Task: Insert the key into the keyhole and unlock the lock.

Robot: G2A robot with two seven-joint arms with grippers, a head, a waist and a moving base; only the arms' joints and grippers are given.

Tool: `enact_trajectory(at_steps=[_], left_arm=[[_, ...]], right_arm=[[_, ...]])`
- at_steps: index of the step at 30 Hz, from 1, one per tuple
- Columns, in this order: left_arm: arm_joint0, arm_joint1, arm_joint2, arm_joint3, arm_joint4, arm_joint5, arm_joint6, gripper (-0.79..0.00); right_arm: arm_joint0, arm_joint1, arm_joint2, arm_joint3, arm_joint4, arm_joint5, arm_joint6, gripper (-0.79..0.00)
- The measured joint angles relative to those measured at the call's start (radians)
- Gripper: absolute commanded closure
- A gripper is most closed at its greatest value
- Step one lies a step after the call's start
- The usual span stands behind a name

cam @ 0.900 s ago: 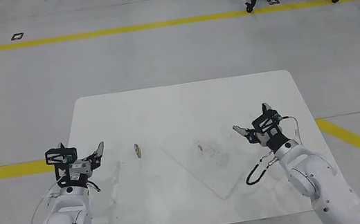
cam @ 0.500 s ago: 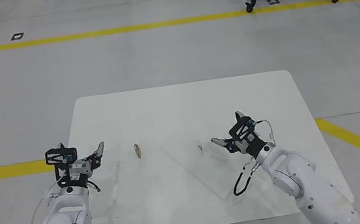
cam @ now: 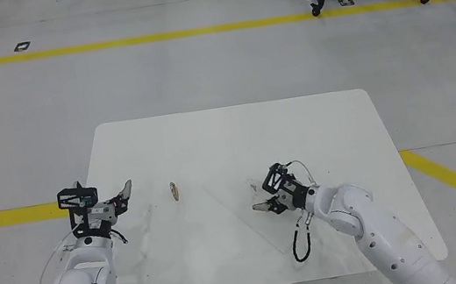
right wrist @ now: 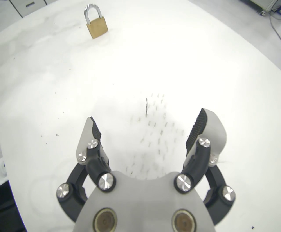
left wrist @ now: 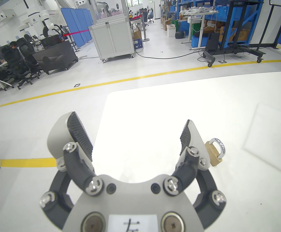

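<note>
Top view: white worktop, and the brass padlock lies left of centre. The key is a tiny sliver right of centre, well apart from the padlock. The left tool hangs at the worktop's left edge, jaws spread wide and empty. The right tool sits mid-frame just right of the key, also spread wide and empty. The right arm is clearly the nearer one to the key, and the left tool is the nearer one to the padlock.

Left wrist view: left tool wide apart with nothing between the pads. The padlock lies on the worktop just outside one finger, shackle pointing away from the camera. It is not in the gap.

Right wrist view: right tool wide, holding nothing. The key lies just ahead of the gap, roughly centred between the fingers, over a patch of small scuff marks. It reads as a thin line, its long axis running straight away from the tool along the approach line. The padlock is well beyond it, off to one side.

Judgement: the pick calls for a short advance and a drop, then closing across the key's thin width. It looks flat and slim, so slipping is a risk.
</note>
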Motion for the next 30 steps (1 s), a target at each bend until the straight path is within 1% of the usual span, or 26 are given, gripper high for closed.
enact_trajectory(at_steps=[1,3,5,10,12,13,14,15,16,17,23,30], left_arm=[[0.000,0.000,0.000,0.000,0.000,0.000,0.000,-0.785],[0.000,0.000,0.000,0.000,0.000,0.000,0.000,-0.785],[0.000,0.000,0.000,0.000,0.000,0.000,0.000,-0.785],[0.000,0.000,0.000,0.000,0.000,0.000,0.000,-0.785],[0.000,0.000,0.000,0.000,0.000,0.000,0.000,-0.785],[0.000,0.000,0.000,0.000,0.000,0.000,0.000,-0.785],[0.000,0.000,0.000,0.000,0.000,0.000,0.000,-0.785],[0.000,0.000,0.000,0.000,0.000,0.000,0.000,-0.785],[0.000,0.000,0.000,0.000,0.000,0.000,0.000,-0.785],[0.000,0.000,0.000,0.000,0.000,0.000,0.000,-0.785],[0.000,0.000,0.000,0.000,0.000,0.000,0.000,-0.785],[0.000,0.000,0.000,0.000,0.000,0.000,0.000,-0.785]], right_arm=[[0.010,-0.001,-0.007,0.009,0.001,-0.009,0.006,-0.573],[0.029,-0.002,-0.019,0.028,0.005,-0.028,0.009,-0.453],[0.043,-0.003,-0.027,0.040,0.006,-0.037,0.012,-0.397],[0.077,-0.006,-0.042,0.065,0.010,-0.042,0.012,-0.342],[0.093,-0.008,-0.053,0.077,0.008,-0.046,0.012,-0.302],[0.100,-0.010,-0.060,0.084,0.004,-0.046,0.014,-0.246],[0.108,-0.011,-0.067,0.090,0.001,-0.045,0.018,-0.219],[0.119,-0.014,-0.078,0.099,0.000,-0.044,0.022,-0.160],[0.127,-0.016,-0.085,0.106,0.004,-0.046,0.023,-0.046],[0.134,-0.017,-0.091,0.112,0.008,-0.046,0.023,0.000],[0.154,-0.020,-0.102,0.130,0.009,-0.030,0.027,0.000],[0.132,-0.010,-0.079,0.083,-0.013,-0.050,-0.019,0.000]])
